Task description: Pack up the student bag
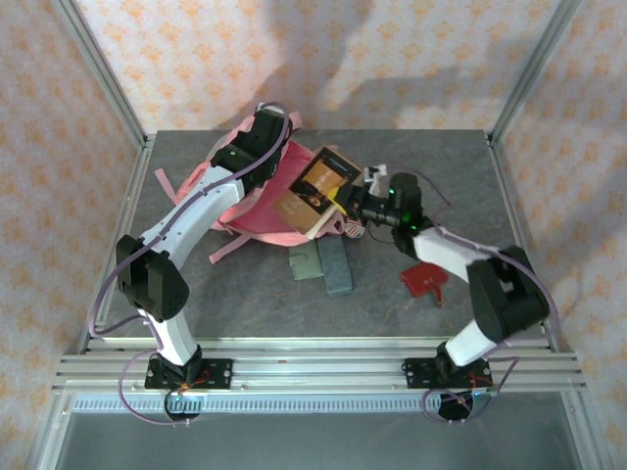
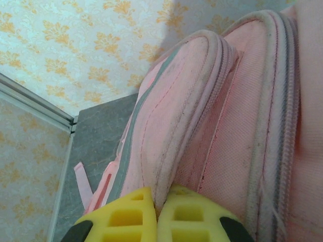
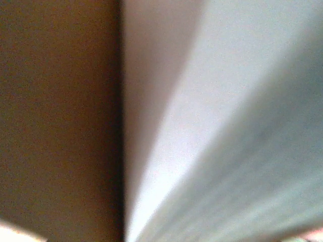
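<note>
The student bag [image 1: 257, 221] is a large pink backpack lying at the back left of the table. My left gripper [image 1: 263, 125] is at its far top edge. In the left wrist view its yellow fingertips [image 2: 126, 214] are shut on a piped fold of the pink student bag [image 2: 202, 116]. My right gripper [image 1: 347, 205] grips the near right edge of a brown-covered book [image 1: 313, 186], held tilted over the bag's right side. In the right wrist view the book is a close blur, brown cover [image 3: 55, 121] on the left and white pages [image 3: 202, 91] on the right.
Two dark green flat blocks [image 1: 306, 262] [image 1: 336, 266] lie on the grey table [image 1: 245, 304] in front of the bag. A red object [image 1: 423, 282] lies at the right by my right arm. A small striped item [image 1: 354, 231] sits below the book. Pink straps [image 1: 167, 184] trail left.
</note>
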You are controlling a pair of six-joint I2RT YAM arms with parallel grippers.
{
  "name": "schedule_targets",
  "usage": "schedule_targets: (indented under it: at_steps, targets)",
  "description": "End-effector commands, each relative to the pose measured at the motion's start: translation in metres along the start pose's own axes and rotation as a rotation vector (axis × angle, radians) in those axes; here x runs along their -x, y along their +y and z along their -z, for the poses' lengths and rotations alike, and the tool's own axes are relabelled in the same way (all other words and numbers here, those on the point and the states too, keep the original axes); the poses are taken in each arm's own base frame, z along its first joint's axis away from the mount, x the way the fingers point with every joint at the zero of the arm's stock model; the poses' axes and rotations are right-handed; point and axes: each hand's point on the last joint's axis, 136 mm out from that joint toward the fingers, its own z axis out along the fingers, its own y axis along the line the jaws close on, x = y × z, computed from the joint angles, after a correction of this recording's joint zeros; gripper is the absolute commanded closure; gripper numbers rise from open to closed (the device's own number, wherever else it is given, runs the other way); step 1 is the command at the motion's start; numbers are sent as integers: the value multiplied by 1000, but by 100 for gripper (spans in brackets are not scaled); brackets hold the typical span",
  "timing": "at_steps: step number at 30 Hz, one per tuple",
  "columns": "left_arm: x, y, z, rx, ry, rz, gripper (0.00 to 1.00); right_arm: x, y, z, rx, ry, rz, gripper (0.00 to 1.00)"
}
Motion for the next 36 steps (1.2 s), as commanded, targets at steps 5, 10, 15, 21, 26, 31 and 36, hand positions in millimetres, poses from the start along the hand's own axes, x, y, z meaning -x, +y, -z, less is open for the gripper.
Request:
schedule_targets:
  at_steps: [5,10,15,21,26,31,36]
  targets:
    - [46,43,37,71,-160,121,100,16,20,-81,179,124,-83,100]
    - [47,37,41,28,-166,141,100,26,8,-141,183,143,-142,100]
    - [43,36,42,13,-159,146,100,34,-15,-203,126,161,-200,100]
    - [39,33,43,-8,-154,161,100,46,-55,-269,45,172,-306,87]
    - [32,27,39,-21,-136,160,100,45,-94,-269,-88,149,-342,59]
    - [31,26,39,-26,-135,159,100,42,-109,-232,-246,118,-267,52]
    - [29,23,40,-40,-137,170,100,39,-105,-217,-270,108,-237,52]
